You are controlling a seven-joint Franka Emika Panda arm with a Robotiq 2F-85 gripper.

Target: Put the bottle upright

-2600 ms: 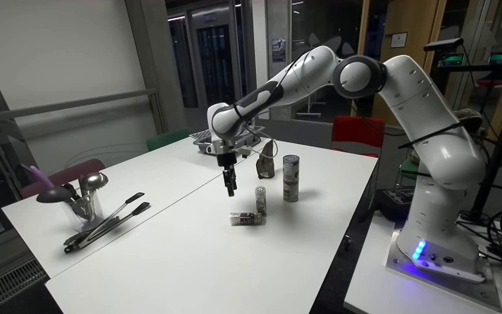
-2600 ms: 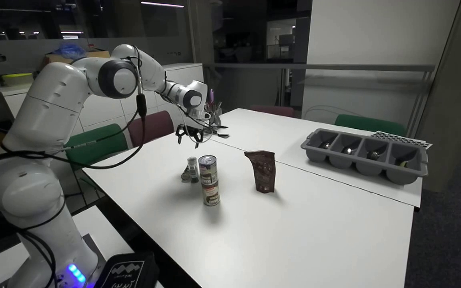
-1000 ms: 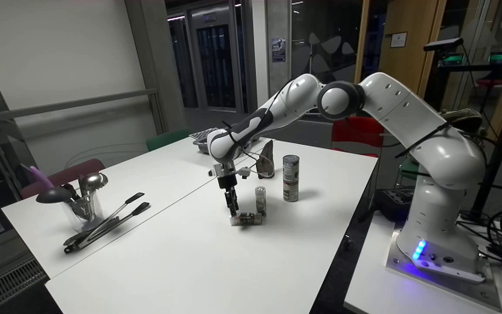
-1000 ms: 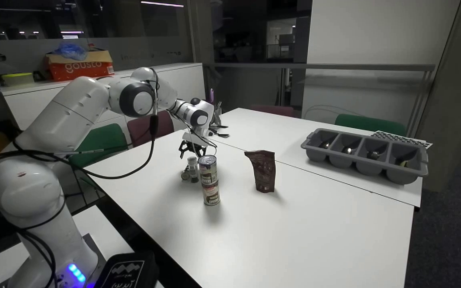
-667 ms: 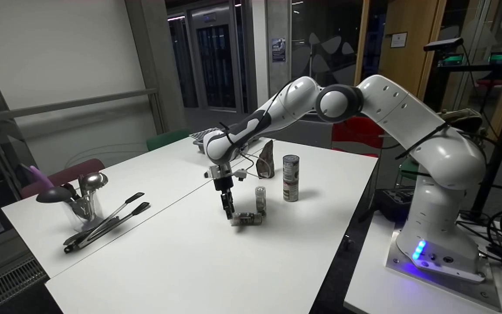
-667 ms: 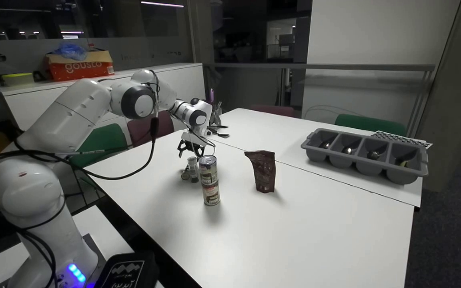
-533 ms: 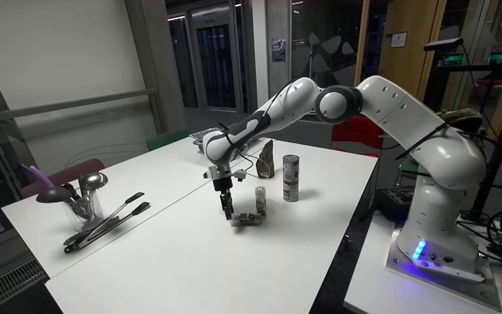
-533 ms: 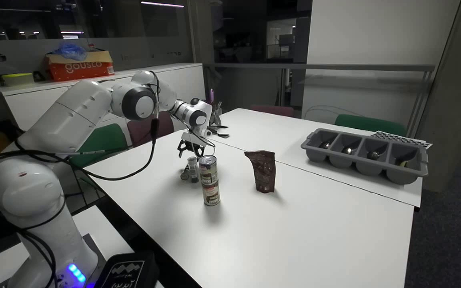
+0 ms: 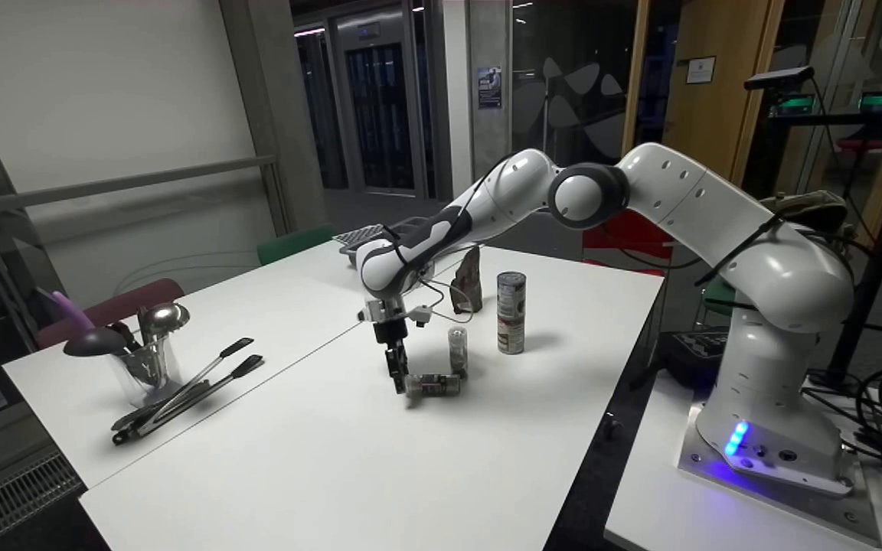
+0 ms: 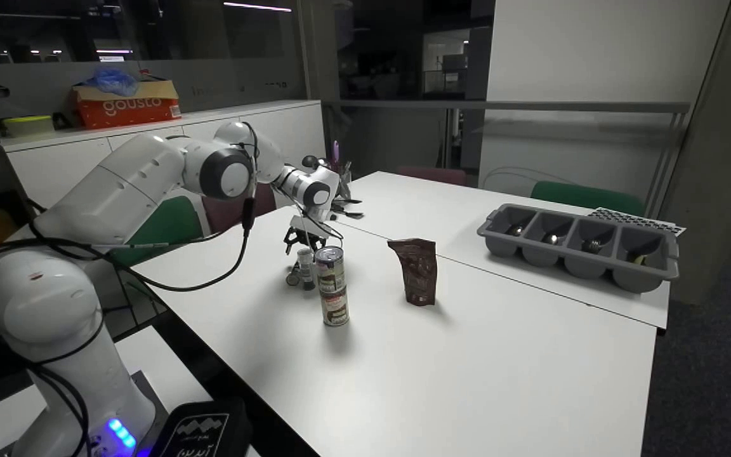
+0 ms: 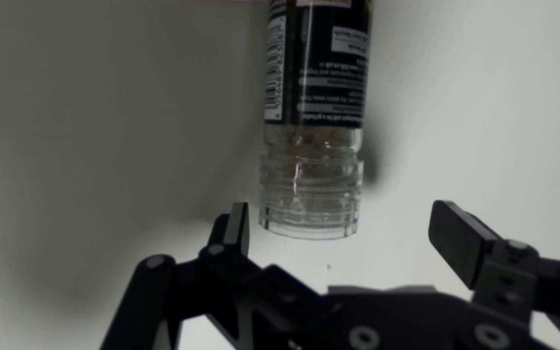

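- The bottle [image 9: 433,385] lies on its side on the smooth white desk [image 9: 318,467], a slim cylinder with its clear end toward the claw [image 11: 342,223].
- In the wrist view its body wears a glossy black label with white print and a barcode; next to that comes a see-through neck, brownish within, then a clear, ringed cap with glints along it.
- The claw is spread wide, its flat, dark fingers [image 11: 464,245] on either side of the clear cap, with gaps showing on both flanks. In an exterior view they reach down right at that end; whether they touch it cannot be told.
- An upright bottle [image 9: 457,352] stands just beside the lying one's far end, a narrow round shape, pale and clear at the top, darker at the base. Whether the two meet cannot be told.
- Near it, in both exterior views, rises a stack of two cans [image 10: 332,287], straight-sided, with a metal lid and printed labels.
- The brown pouch [image 10: 417,273] stands apart, creased and soft-walled, its top leaning to one side.
- A matte grey tray [image 10: 584,270] has four rounded compartments with shiny pieces inside.
- Well away, a clear jar [image 9: 171,366] holds a polished steel ladle [image 9: 168,315], a dull black ladle [image 9: 94,342] and a purple handle [image 9: 71,310]; long metal tongs [image 9: 184,389] with dark tips lie beside it.
- The arm [image 9: 694,187] is glossy white, curved, with dark bands at its joints.
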